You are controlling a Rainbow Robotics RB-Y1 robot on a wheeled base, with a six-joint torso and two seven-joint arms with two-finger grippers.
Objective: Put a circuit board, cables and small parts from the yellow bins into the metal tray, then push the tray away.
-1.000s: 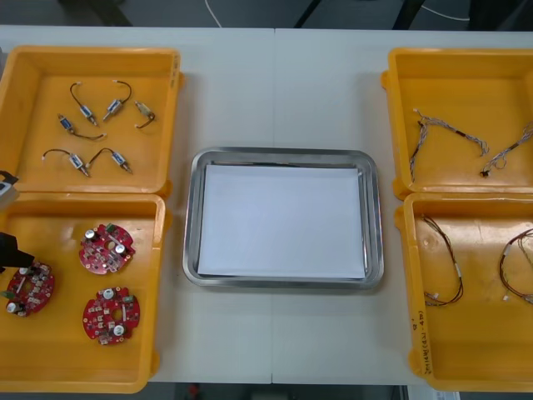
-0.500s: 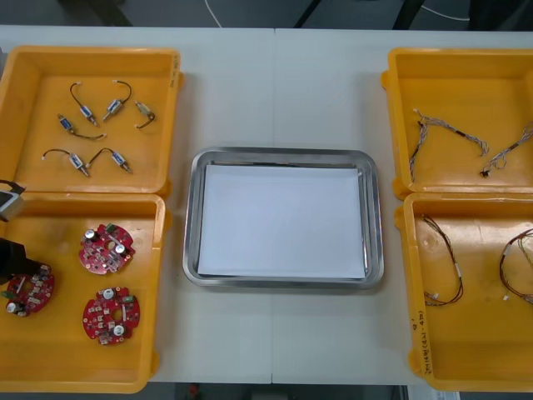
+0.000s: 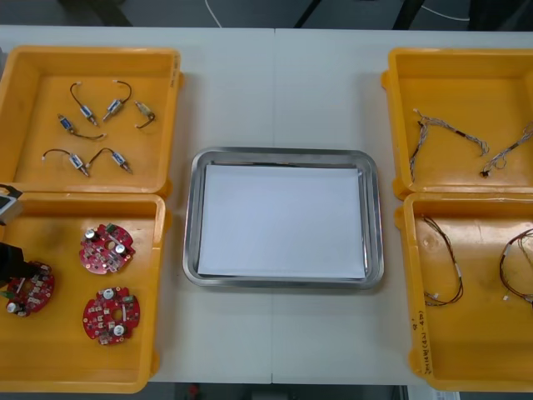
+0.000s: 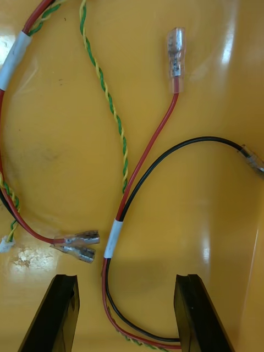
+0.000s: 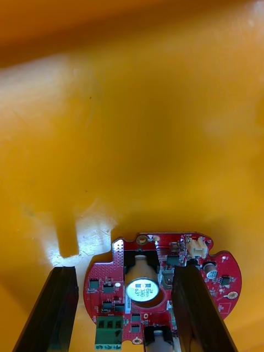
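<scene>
Basically nothing is done yet. The metal tray [image 3: 190, 225] sits in the middle of the table between the bins, white inside, with nothing in it at all.

The left gripper [image 5: 124, 272] is down in the near left yellow bin [image 3: 67, 367], fingers spread wide, hovering over the leftmost circuit board [image 5: 104, 274]. One finger is just off the board's edge and the other is over its middle, so I'd say it's lined up but hasn't grabbed anything. Two more boards [image 3: 107, 247] lie in that same bin to the right.

The right gripper [image 4: 124, 280] is also wide open, low over the floor of a yellow bin with a red and black cable [image 4: 144, 165] running up between its fingers. No grip there either.

The small metal parts [image 3: 112, 107] are all in the far left bin, untouched, and thin cables [image 3: 441, 129] lie in the far right one.

So what's left: board, cables and parts all need moving, then the tray push
</scene>
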